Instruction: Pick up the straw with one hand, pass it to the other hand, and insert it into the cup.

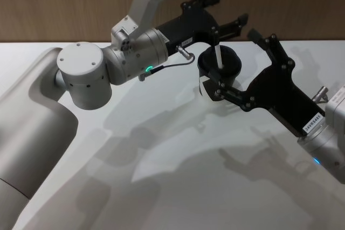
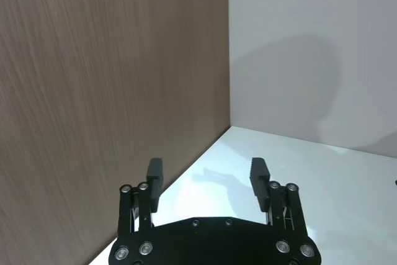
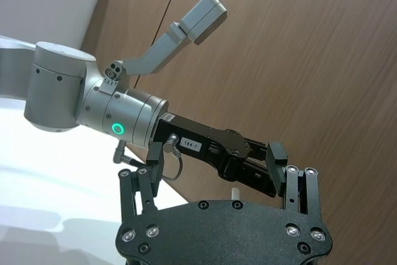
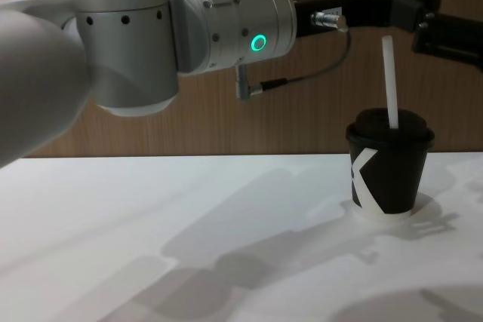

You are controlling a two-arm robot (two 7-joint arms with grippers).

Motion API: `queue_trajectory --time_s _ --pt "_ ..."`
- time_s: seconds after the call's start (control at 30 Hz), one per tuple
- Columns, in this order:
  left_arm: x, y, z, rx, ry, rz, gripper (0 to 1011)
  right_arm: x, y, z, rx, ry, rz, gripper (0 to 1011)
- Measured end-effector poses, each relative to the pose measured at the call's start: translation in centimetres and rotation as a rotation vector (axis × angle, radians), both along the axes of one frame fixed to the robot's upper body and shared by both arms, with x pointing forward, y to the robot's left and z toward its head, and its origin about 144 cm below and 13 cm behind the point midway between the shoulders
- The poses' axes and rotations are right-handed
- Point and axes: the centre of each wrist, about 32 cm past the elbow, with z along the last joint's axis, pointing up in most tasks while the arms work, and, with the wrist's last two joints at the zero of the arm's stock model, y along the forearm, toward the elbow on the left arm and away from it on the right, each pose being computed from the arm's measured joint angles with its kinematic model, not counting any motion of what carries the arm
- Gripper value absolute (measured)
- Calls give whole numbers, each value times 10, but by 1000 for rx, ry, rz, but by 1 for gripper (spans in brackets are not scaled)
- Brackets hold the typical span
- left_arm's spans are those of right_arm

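One cup (image 4: 389,170) stands on the far right of the table (image 1: 178,187), and one straw (image 4: 390,81) stands upright in its lid. My two grippers both hold nothing: the left gripper (image 1: 229,14) spreads wide just beyond the cup, and the right gripper (image 1: 241,65) spreads wide around the cup.

The white desk (image 1: 178,187) is lying open across its near half. Toward one o'clock, the cup (image 4: 389,167) is standing with the straw (image 4: 390,81) rising upright from its lid. The left end effector (image 1: 226,17), fingers apart, is hanging behind the cup; the right end effector (image 1: 240,65), spread wide, is flanking it.
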Motion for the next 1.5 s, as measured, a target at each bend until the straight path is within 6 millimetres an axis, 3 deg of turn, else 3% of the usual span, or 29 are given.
queue_trajectory --time_s 0.2,0.5,0.93,1.5 --pt "-2 4 -3 -3 3 13 1002 0 0 0 0 0 0 1001" --pt "-8 15 -12 -2 5 48 1003 2 4 6 39 0 -15 1001" --pt "-16 30 -24 -4 -1 100 1003 7 13 29 158 28 -63 1001" --pt "-21 39 -25 -76 2 86 1003 5 24 54 212 160 -139 1001"
